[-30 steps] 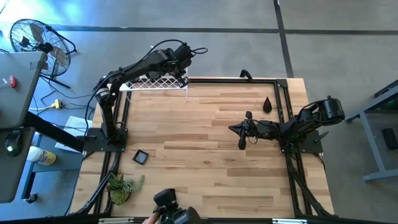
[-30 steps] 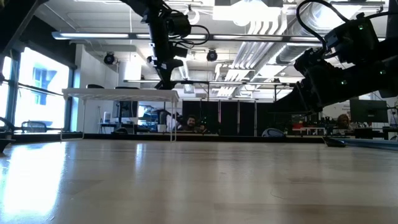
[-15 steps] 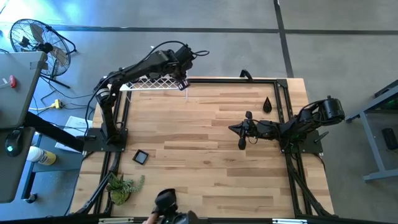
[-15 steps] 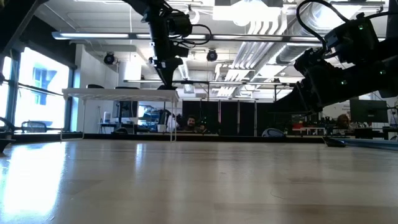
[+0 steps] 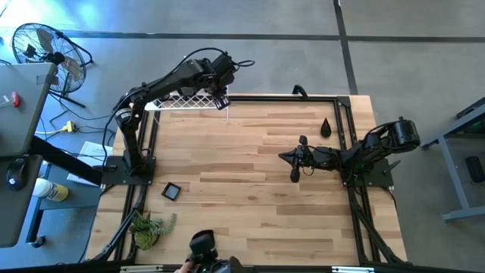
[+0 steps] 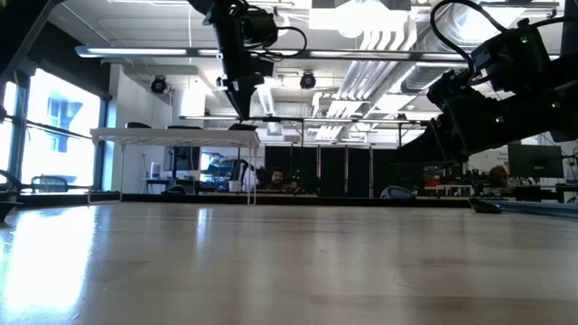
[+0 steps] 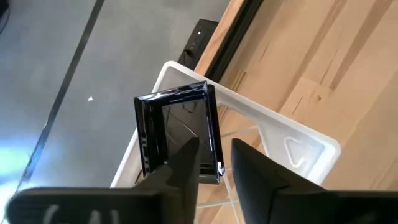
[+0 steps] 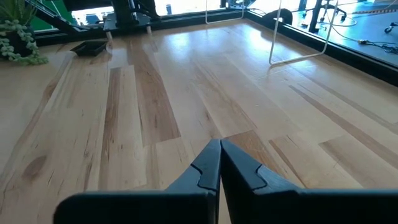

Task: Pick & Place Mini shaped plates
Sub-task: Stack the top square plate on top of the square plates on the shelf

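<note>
Left gripper [image 7: 214,165] above racked square plate [image 7: 177,127]

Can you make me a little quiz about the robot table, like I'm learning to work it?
1. True or false: the right gripper is shut, above the bare wooden table.
2. The left gripper hangs open over the white lattice wire rack. What lies on the rack?
A) a glossy black square plate
B) a yellow cup
C) a red ball
3. In one word: what shape is the small black plate nearest the small green plant?

Key: 1 true; 2 A; 3 square.
</note>
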Robot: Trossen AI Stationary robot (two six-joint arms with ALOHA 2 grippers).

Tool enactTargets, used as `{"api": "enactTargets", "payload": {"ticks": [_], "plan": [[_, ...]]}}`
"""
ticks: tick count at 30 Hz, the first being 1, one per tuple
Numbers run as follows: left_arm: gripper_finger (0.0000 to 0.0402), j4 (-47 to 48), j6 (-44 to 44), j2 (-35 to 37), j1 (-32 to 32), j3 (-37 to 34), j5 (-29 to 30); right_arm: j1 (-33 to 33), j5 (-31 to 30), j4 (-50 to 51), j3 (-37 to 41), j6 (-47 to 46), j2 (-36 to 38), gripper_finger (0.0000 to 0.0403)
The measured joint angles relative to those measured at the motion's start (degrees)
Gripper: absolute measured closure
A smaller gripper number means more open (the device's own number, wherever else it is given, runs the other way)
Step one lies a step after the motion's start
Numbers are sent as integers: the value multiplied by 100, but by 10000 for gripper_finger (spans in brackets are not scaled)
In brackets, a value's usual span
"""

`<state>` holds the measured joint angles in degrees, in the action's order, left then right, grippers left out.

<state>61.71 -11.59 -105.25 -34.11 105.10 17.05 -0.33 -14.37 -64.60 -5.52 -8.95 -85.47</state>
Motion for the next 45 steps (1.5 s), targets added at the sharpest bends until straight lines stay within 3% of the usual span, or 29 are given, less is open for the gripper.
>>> {"api": "enactTargets", "payload": {"ticks": [5,8,21,32,45], "plan": [[361,-157,4,0,8,0,484,2,0,0,0,1,0,398],[369,-159,137,0,67,0,651,0,0,0,0,2,0,401],[279,-157,287,0,79,0,497,1,-1,0,0,5,0,400],[275,-135,128,-214,74,-4,329,2,-2,0,0,18,0,398],[283,57,-18,-371,118,-9,772,1,-10,1,1,22,-2,398]]}}
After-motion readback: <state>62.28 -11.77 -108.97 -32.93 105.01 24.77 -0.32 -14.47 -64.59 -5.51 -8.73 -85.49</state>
